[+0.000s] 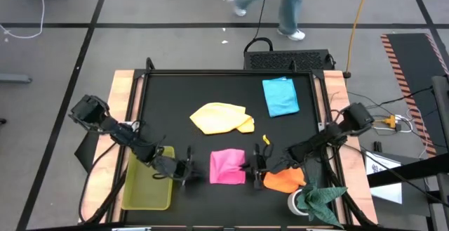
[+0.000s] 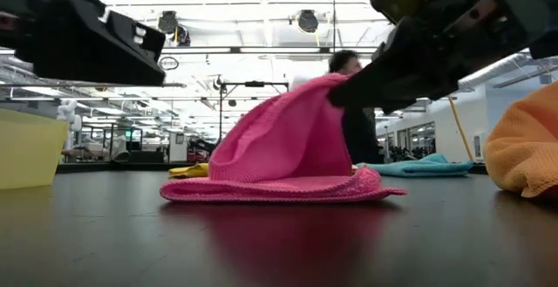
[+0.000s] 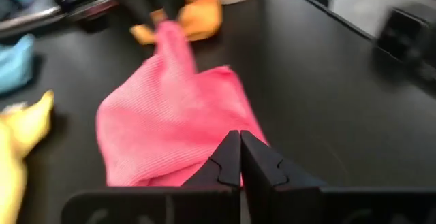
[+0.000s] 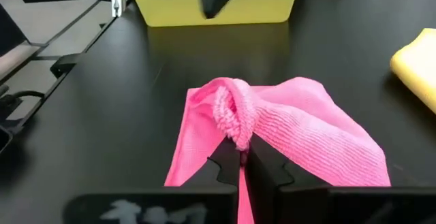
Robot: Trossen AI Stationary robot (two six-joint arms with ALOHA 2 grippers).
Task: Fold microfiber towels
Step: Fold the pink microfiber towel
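We are working on the pink towel (image 1: 227,166), which lies near the front of the black table (image 1: 175,90), in the middle between our two arms. Our right gripper (image 4: 238,157) has its two fingers squeezed tight on one edge of the pink towel, and it holds that edge up off the table. That is why the towel looks like a little tent in the low view, with the rest of it flat on the table. We think the edge is lifted so it can be carried over the flat part to make a fold. Our left gripper (image 3: 240,157) sits just beside the other side of the pink towel, low to the table. Its fingers are pressed together with nothing between them, so it holds no cloth. It may be there to keep that side from sliding, but we cannot tell if it touches the towel. The orange towel (image 1: 283,180) sits in a lump near the right arm, close to the pink one. The yellow towel (image 1: 221,117) lies bunched in the middle of the table, and the blue towel (image 1: 280,96) lies flat farther back. These three are out of the way so we have room. A yellow-green tray (image 1: 147,185) sits by the left arm, maybe for towels that are done. A green plant in a white pot stands at the front right corner.
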